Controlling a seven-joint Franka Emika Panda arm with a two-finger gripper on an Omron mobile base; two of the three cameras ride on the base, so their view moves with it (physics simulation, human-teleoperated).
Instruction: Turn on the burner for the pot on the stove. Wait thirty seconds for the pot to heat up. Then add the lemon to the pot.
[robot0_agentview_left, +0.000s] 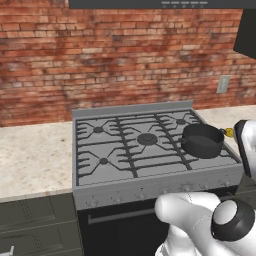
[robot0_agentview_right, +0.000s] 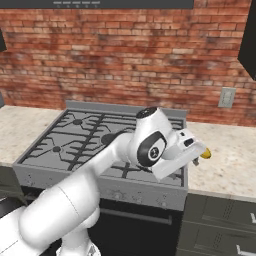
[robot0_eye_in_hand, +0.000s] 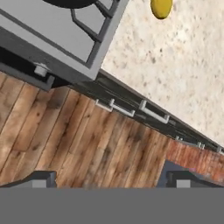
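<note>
Stove (robot0_agentview_left: 150, 150): grey steel range set between speckled surface (robot0_agentview_left: 30, 155) sections, brick wall behind.
Pot (robot0_agentview_left: 202, 140): dark, on the right front grate.
Lemon (robot0_eye_in_hand: 161, 8): yellow, on the surface just right of the stove.
End effector (robot0_eye_in_hand: 112, 178): fingers spread wide, empty, over the stove's front right corner.

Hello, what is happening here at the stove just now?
A white robot arm works at a gas stove in a kitchen. A dark pot sits on the front right burner, and a lemon lies on the counter just right of the stove. The gripper is open and holds nothing; it hangs off the stove's front right corner, over the wooden floor. The lemon is not yet in the pot. No flame is visible.
</note>
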